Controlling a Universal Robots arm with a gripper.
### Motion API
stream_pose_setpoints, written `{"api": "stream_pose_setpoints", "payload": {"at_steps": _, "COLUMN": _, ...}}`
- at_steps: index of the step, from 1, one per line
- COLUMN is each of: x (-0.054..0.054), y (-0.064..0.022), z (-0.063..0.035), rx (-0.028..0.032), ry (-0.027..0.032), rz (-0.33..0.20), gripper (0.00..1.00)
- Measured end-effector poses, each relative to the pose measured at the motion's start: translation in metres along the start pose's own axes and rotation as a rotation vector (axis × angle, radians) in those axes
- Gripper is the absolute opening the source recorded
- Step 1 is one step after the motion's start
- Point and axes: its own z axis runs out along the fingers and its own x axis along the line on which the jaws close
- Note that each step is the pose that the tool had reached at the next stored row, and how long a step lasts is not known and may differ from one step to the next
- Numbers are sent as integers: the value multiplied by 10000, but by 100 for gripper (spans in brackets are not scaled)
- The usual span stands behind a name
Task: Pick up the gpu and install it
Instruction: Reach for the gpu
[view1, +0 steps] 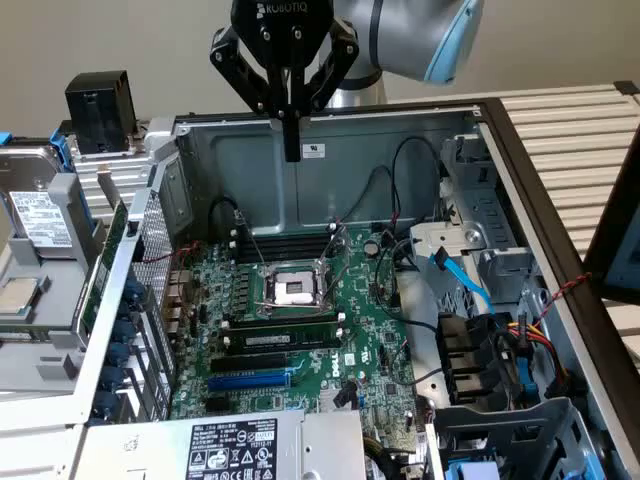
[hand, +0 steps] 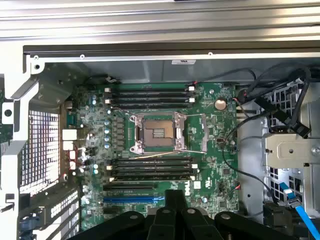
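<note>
Exterior, gripper (view1: 291, 148): fingers together, empty, high over the case (view1: 240, 175).
Exterior, gpu (view1: 100, 268): we take it for the green card standing edge-on outside the case, on the exterior view's left, well apart from the gripper.
Wrist, gripper (hand: 173, 202): closed above the motherboard (hand: 200, 107).
Care: we judge the fingers should part first, then take the board's edges, not the fan.

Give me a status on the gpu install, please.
Gripper shut, empty, above open case. Gpu, likely the green card outside case, exterior view's left, untouched. Blue slot bare.
</note>
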Motion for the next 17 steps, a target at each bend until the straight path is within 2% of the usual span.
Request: {"api": "stream_pose_setpoints", "payload": {"at_steps": 17, "x": 0, "y": -2, "z": 0, "rx": 1, "ry": 0, "rz": 0, "gripper": 11}}
